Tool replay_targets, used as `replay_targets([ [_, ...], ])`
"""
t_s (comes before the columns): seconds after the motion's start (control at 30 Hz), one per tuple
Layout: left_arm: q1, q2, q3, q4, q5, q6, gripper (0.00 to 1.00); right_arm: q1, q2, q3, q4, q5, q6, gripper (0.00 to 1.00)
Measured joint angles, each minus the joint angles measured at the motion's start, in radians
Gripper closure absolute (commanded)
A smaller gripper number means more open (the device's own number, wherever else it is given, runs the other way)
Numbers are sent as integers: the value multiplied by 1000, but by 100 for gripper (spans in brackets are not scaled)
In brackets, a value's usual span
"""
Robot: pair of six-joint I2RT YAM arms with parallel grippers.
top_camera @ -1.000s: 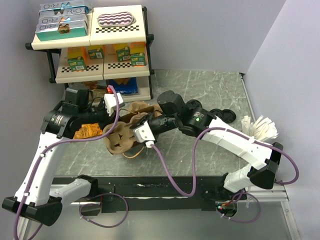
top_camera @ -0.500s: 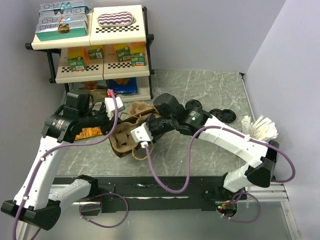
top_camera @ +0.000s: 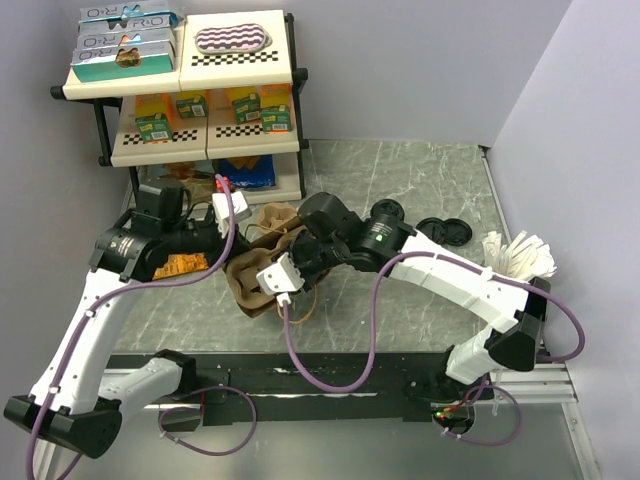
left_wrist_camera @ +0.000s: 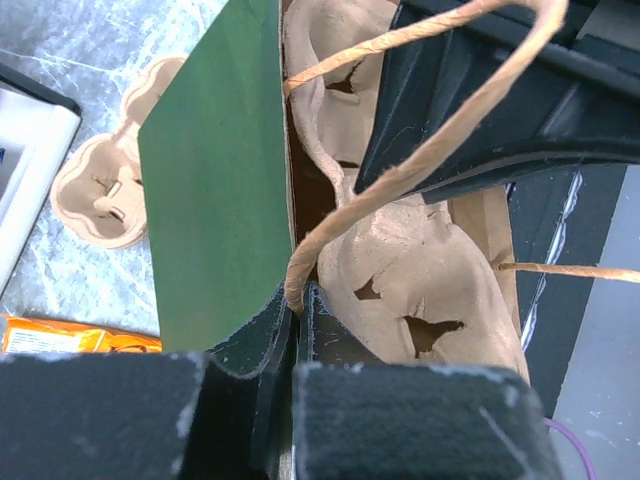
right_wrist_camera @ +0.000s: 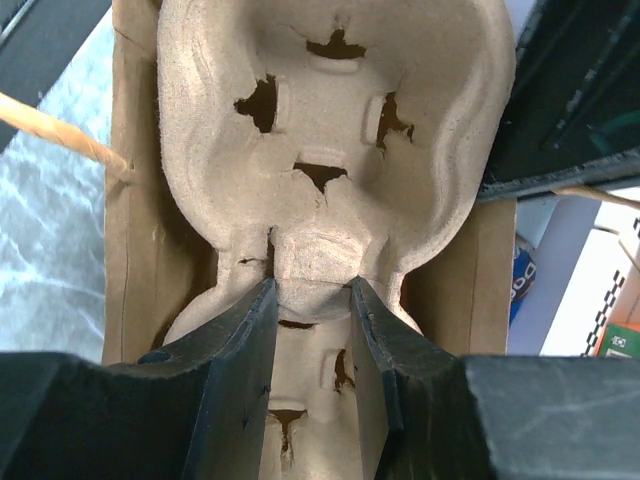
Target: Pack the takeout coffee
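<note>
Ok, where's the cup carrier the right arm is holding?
Pinched in the right tool, the carrier sits in the open paper bag, whose edge the left tool clamps. From above it is left of centre, in front of the shelf.

Teal boxes (top_camera: 122,42), far left on the top shelf (top_camera: 240,72): "R-O" along the top box's edge. Small cartons (top_camera: 190,104) on the shelf below: print too small to read.
</note>
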Motion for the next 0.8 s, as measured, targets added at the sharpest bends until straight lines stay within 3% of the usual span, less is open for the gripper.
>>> replay_targets([
  [0.3,0,32,-2,26,20,-32,99,9,40,43,-93,54,-87,100],
  [0.8,-2,72,-3,38,76,-45,99,12,34,5,-67,119,-115,100],
])
